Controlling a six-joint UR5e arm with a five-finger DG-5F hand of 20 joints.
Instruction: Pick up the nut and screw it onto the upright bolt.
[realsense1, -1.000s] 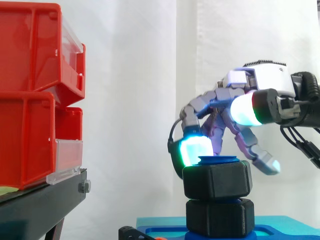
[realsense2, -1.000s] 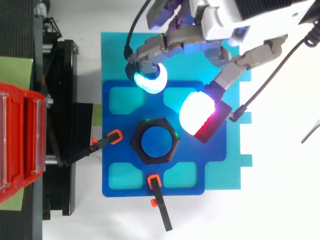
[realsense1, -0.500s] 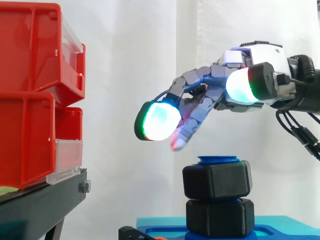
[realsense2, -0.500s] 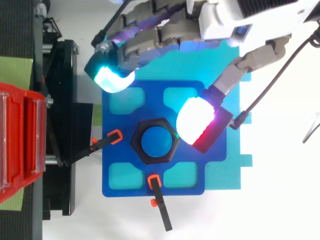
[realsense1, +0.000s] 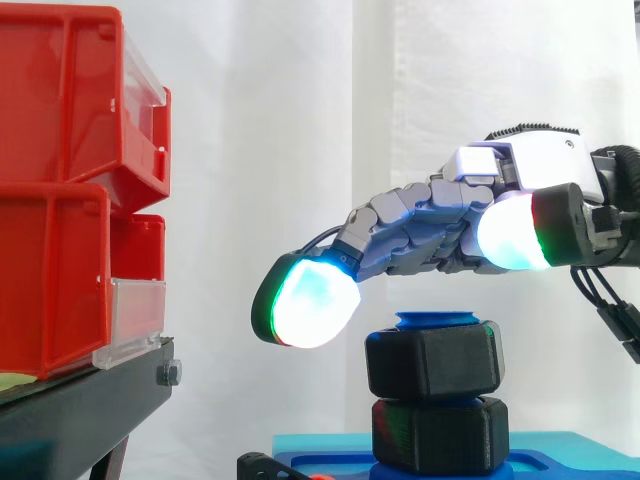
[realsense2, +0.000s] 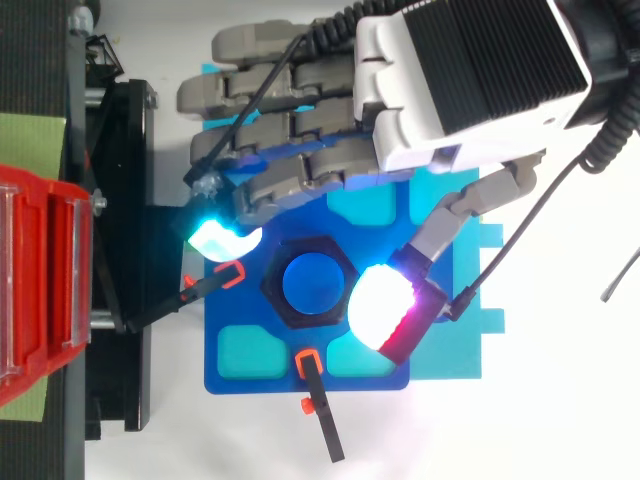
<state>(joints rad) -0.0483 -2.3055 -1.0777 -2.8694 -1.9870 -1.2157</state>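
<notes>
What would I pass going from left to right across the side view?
The red bins → a glowing fingertip of the hand → the black nut on the blue bolt.

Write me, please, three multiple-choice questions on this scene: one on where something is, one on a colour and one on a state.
1. Seen from the side, where are the red bins?
A. At the left, on the black stand
B. At the right, behind the arm
C. Directly under the bolt

2. What colour is the top of the upright bolt?
A. Red
B. Blue
C. White

3. How is the hand in relation to the nut?
A. Open, fingers stretched out above it
B. Shut on it
C. Curled into a fist beside it

Answers:
1. A, since the side view shows the bins stacked at the left on the stand.
2. B, since a blue disc sits in the middle of the black hexagon in the top view.
3. A, since the side view shows straight fingers reaching over the nut with a gap below them.
</notes>
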